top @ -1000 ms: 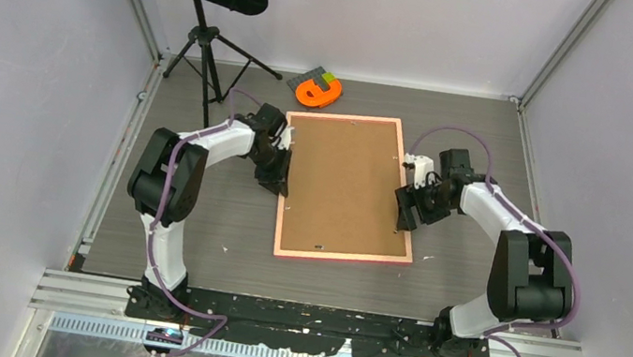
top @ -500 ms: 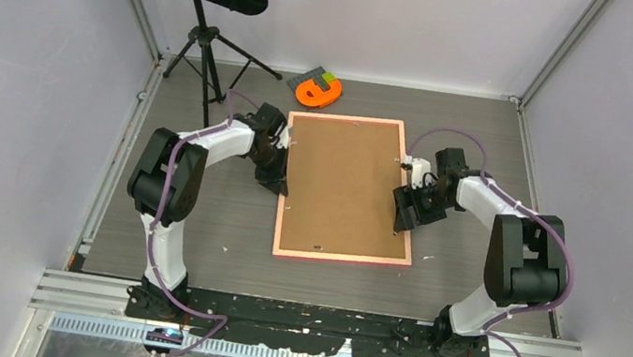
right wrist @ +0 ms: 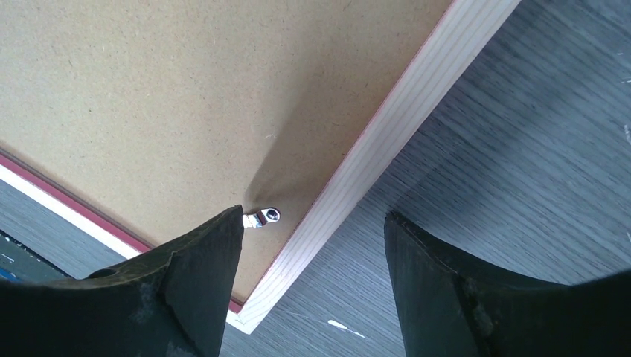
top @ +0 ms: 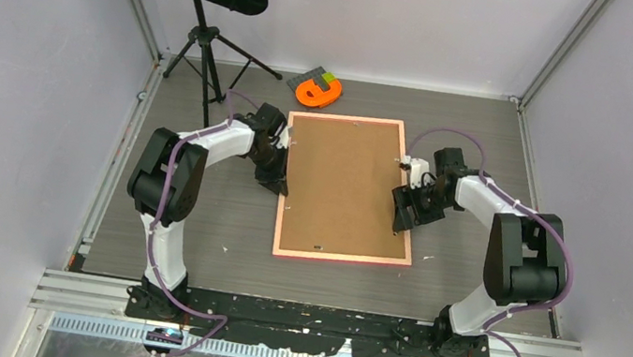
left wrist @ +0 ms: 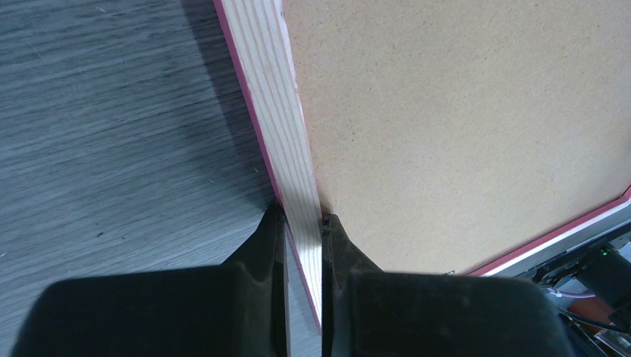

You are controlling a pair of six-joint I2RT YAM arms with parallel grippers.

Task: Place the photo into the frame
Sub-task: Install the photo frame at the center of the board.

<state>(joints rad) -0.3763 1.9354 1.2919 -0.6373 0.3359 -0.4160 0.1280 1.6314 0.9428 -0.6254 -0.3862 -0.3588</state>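
Note:
The frame (top: 341, 257) lies face down mid-table, its salmon-pink border around a brown backing board (top: 345, 183). The photo is hidden. My left gripper (top: 278, 182) is at the frame's left side. In the left wrist view, that gripper (left wrist: 300, 217) is shut on the pale wooden rail (left wrist: 279, 119), one finger outside and one on the board (left wrist: 461, 119). My right gripper (top: 404, 212) is at the right side. It stands open (right wrist: 312, 216) astride the rail (right wrist: 417, 104), with one fingertip beside a small metal tab (right wrist: 264, 217) on the board.
An orange tape-like object (top: 319, 94) with a grey-green block (top: 318, 77) lies just beyond the frame's far left corner. A black music stand (top: 206, 39) stands at the back left. Enclosure walls close in on both sides.
The right arm's elbow has swung inward and its gripper has shifted slightly left over the frame's right rail. The left arm and the frame have not visibly moved.

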